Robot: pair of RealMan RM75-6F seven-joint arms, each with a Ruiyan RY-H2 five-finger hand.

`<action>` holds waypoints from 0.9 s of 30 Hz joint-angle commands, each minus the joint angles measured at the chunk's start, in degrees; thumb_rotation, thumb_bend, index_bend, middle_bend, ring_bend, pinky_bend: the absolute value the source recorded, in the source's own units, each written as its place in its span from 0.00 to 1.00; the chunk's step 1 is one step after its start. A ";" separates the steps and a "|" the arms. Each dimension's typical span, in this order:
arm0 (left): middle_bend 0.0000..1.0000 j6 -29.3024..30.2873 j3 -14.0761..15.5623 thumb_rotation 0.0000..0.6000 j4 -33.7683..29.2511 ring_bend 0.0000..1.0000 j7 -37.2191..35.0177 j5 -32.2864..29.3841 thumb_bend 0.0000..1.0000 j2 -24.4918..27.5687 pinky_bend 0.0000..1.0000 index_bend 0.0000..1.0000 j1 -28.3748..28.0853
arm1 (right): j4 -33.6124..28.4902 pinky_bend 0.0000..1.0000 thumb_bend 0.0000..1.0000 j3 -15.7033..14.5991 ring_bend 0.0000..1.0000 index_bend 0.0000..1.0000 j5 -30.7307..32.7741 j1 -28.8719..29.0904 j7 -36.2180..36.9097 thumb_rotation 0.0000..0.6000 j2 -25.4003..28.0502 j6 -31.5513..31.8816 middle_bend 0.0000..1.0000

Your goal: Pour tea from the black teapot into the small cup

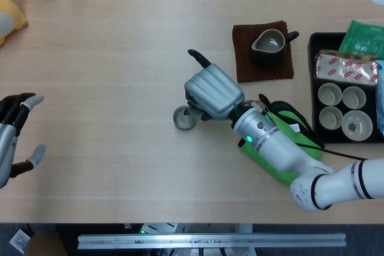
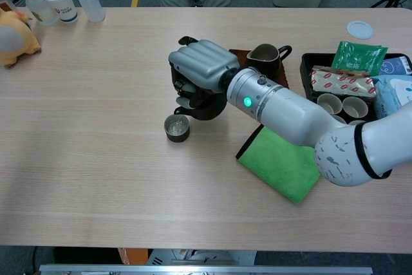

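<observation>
**Teapot, black, held mid-table**

My right robot hand (image 2: pixel 201 69) grips the teapot (image 2: pixel 205 103) just beside the small cup (image 2: pixel 176 127). Left robot hand (image 1: pixel 15 130) open, empty, at the table's left edge. I judge the teapot heavy, glazed, slippery, breakable; grip the handle (image 1: pixel 198 57).

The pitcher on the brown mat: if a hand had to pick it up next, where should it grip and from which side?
Probably by its dark handle, coming from the tray side. In the head view the pitcher stands upright on the brown mat, handle pointing toward the tray and spout toward the other side. The handle is free; the right hand, holding the teapot, is some way from it.
</observation>
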 commanded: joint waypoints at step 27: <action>0.19 -3.39 -1.54 1.00 1.92 0.16 0.68 -3.49 0.27 -2.07 0.20 0.15 -2.08 | -19.08 0.00 0.32 -6.79 0.85 1.00 -20.55 -17.58 23.24 1.00 19.75 6.30 0.91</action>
